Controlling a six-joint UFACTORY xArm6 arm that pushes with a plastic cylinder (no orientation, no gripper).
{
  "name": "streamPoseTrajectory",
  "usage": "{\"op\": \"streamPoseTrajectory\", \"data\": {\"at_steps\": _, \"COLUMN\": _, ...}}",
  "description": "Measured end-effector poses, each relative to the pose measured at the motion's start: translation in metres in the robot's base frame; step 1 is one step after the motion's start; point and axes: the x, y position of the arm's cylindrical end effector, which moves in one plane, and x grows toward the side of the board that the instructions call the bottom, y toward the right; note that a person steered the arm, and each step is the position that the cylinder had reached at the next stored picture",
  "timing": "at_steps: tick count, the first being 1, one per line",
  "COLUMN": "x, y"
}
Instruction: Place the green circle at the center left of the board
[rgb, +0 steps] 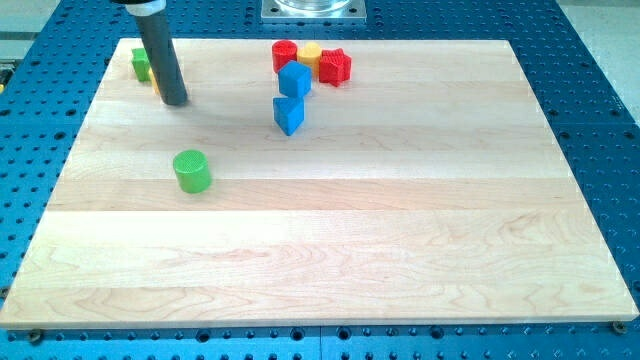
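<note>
The green circle (192, 170) stands alone on the wooden board (330, 250), toward the left edge and a little above the middle. My tip (176, 101) rests on the board near the top-left corner — above the green circle and apart from it, holding nothing, being a bare rod. Just left of the rod sits a green block (141, 64), with a sliver of yellow block (155, 82) beside the rod. Near the top edge cluster a red block (285, 55), a yellow block (311, 54) and a red star-like block (336, 66); below them are two blue blocks (294, 79) (288, 114).
</note>
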Motion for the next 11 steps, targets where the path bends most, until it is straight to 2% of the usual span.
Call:
{"op": "streamPoseTrajectory", "data": {"at_steps": 1, "x": 0.003, "y": 0.0}}
{"op": "streamPoseTrajectory", "data": {"at_steps": 2, "x": 0.06, "y": 0.027}}
{"op": "streamPoseTrajectory", "data": {"at_steps": 4, "x": 0.147, "y": 0.154}}
{"op": "streamPoseTrajectory", "data": {"at_steps": 5, "x": 0.169, "y": 0.114}}
{"op": "streamPoseTrajectory", "data": {"at_steps": 6, "x": 0.135, "y": 0.051}}
{"op": "streamPoseTrajectory", "data": {"at_steps": 8, "x": 0.149, "y": 0.025}}
{"op": "streamPoseTrajectory", "data": {"at_steps": 9, "x": 0.121, "y": -0.017}}
{"op": "streamPoseTrajectory", "data": {"at_steps": 10, "x": 0.119, "y": -0.026}}
{"op": "streamPoseTrajectory", "data": {"at_steps": 11, "x": 0.145, "y": -0.057}}
